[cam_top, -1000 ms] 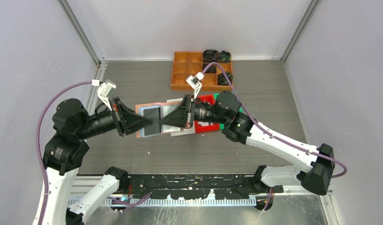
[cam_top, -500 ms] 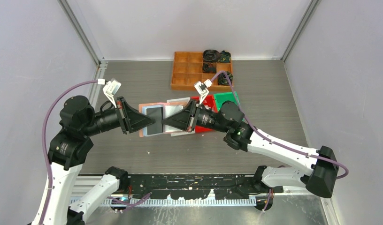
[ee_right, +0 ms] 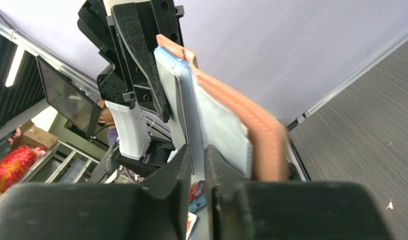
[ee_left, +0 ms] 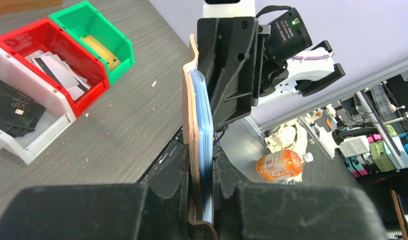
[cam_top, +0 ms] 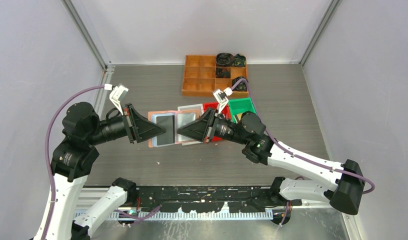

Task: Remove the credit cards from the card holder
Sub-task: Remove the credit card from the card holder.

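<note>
The salmon-pink card holder (cam_top: 159, 116) hangs in the air on edge between the two arms. My left gripper (cam_top: 163, 131) is shut on its near edge; in the left wrist view the leather (ee_left: 192, 100) and pale blue pockets (ee_left: 204, 130) are squeezed between the left gripper (ee_left: 202, 152) fingers. A dark card (cam_top: 166, 127) shows in one pocket. My right gripper (cam_top: 179, 133) faces the left one. In the right wrist view the right gripper (ee_right: 196, 150) is slightly open beside the pockets and the leather (ee_right: 262, 135).
White bin (ee_left: 47, 132), red bin (ee_left: 22, 37) and green bin (ee_left: 72, 10) stand side by side under the holder, with dark cards (ee_left: 14, 107) and a gold card (ee_left: 99, 50) inside. An orange compartment tray (cam_top: 199, 75) sits at the back.
My right gripper has drawn back slightly to the right and opened a little, uncovering more of the green bin. The left gripper and holder shifted slightly right.
</note>
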You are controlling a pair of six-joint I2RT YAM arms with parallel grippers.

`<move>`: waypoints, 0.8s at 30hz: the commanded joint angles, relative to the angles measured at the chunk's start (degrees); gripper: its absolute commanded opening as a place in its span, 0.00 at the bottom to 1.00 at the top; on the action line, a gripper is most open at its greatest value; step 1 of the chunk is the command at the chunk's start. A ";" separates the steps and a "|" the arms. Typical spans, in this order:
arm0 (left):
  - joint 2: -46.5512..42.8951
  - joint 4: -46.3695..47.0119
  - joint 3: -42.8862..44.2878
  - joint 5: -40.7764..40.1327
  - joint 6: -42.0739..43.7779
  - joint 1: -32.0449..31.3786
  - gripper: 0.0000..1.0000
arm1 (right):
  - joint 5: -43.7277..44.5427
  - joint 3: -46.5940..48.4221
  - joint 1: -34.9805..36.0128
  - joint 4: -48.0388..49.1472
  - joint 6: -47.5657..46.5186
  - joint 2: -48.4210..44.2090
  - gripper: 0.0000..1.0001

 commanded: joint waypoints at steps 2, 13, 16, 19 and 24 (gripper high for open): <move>-0.56 5.08 1.48 2.91 -1.06 -0.42 0.05 | -1.62 4.80 -0.34 2.82 0.46 2.15 0.33; -0.68 3.36 1.40 1.52 1.34 -0.42 0.04 | -5.64 10.55 0.07 1.70 -0.48 6.15 0.30; -0.53 2.77 1.22 0.42 2.53 -0.46 0.05 | -6.47 11.39 0.69 2.42 -0.27 7.34 0.27; -0.05 2.67 0.96 -0.01 3.26 -0.41 0.06 | -4.85 14.01 2.33 -2.44 -3.79 8.68 0.25; 0.41 2.71 1.39 0.87 3.17 -0.41 0.12 | 0.40 13.61 2.83 -6.27 -5.78 8.54 0.06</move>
